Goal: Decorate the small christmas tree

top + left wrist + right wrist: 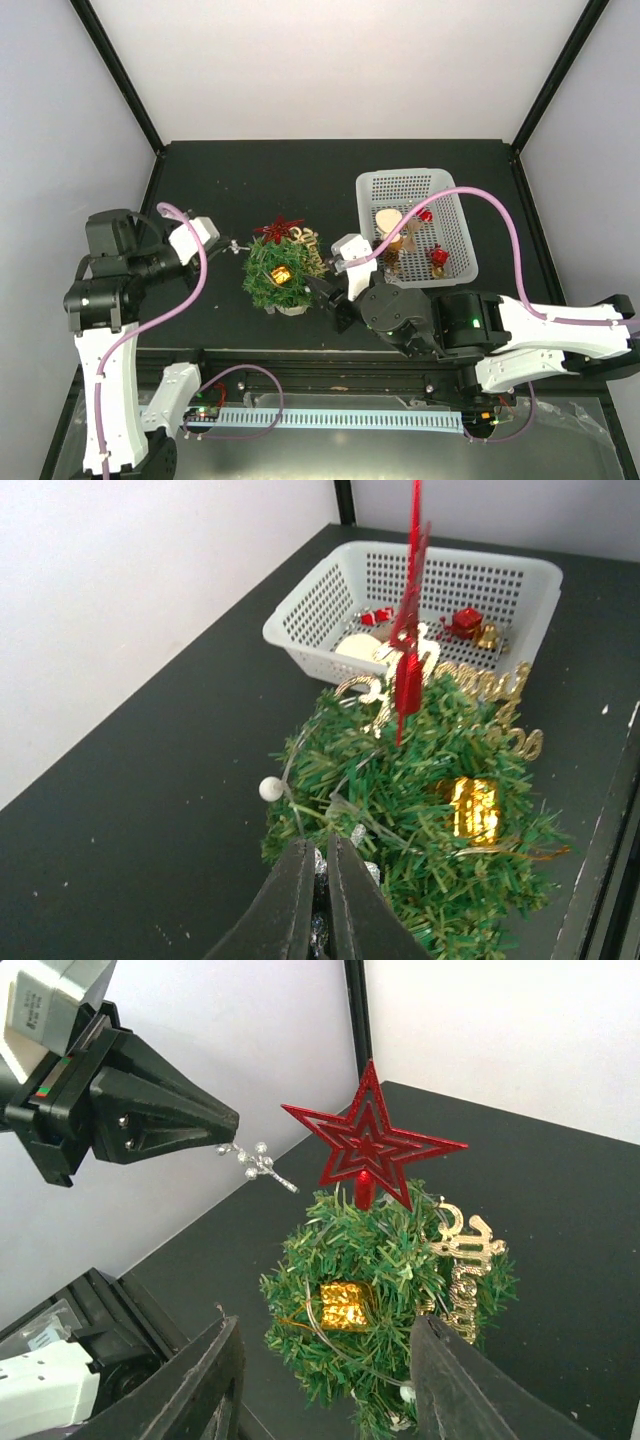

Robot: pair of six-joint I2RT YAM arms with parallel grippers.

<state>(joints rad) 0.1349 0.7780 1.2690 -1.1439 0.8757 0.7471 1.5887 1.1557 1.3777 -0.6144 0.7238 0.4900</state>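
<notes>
Black tabletop (220,190), white walls (300,60) around. One small christmas tree (278,278), one red star (368,1145), one white basket (405,177). Left fingers (295,890) pinched on a silver sprig (258,1163); right fingers (210,1380) apart.

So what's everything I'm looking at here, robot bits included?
table: one, black, under everything
small christmas tree: one, green, mid-table
star: one, red, on the treetop
gift box ornament: one, gold, among the tree's branches
script sign: one, gold, at the tree's side
basket: one, white mesh, right of the tree
loose ornaments: several, red, gold and pale, inside the basket
bead sprig: one, silver, beside the tree
left gripper: one, black, shut on the bead sprig, left of the tree
right gripper: one, black, open, right of the tree
</notes>
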